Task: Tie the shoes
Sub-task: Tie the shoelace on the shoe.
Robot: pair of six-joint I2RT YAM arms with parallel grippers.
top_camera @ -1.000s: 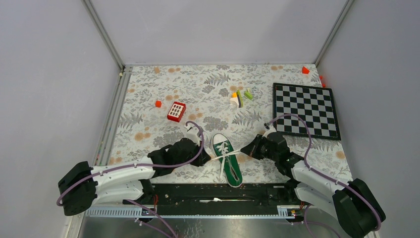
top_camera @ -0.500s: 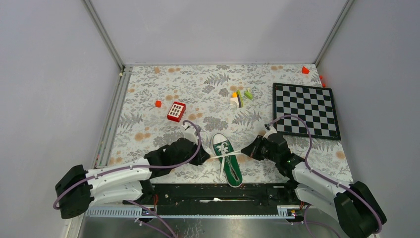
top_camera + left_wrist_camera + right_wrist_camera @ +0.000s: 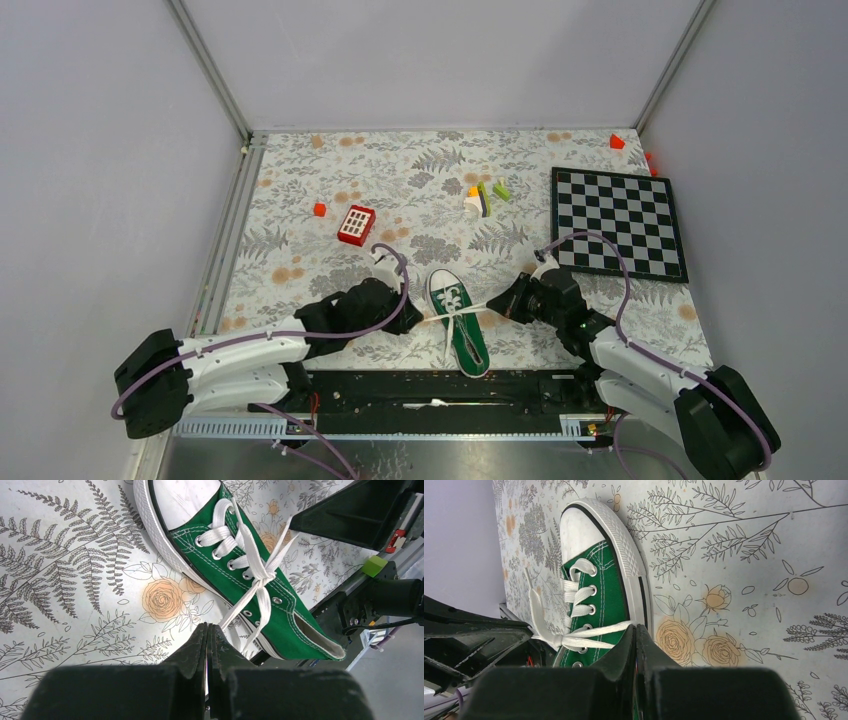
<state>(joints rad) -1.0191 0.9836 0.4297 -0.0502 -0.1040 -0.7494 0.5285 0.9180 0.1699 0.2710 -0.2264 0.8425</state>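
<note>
Left end effector [image 3: 415, 318] and right end effector [image 3: 494, 304] are pinching shoe [image 3: 468, 338] laces [image 3: 260, 575].
Floral surface [image 3: 420, 170] is sitting inside plain grey walls [image 3: 440, 60].

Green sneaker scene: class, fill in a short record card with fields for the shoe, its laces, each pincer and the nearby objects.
Shoe: green sneaker, toe pointing away from the arms, on floral tabletop
Laces: white laces, tied in a bow at mid-shoe
Left pincer: shut on a lace strand
Right pincer: shut on a lace strand
Nearby: chessboard, far right; red-and-white keypad block, beyond shoe, left
</note>
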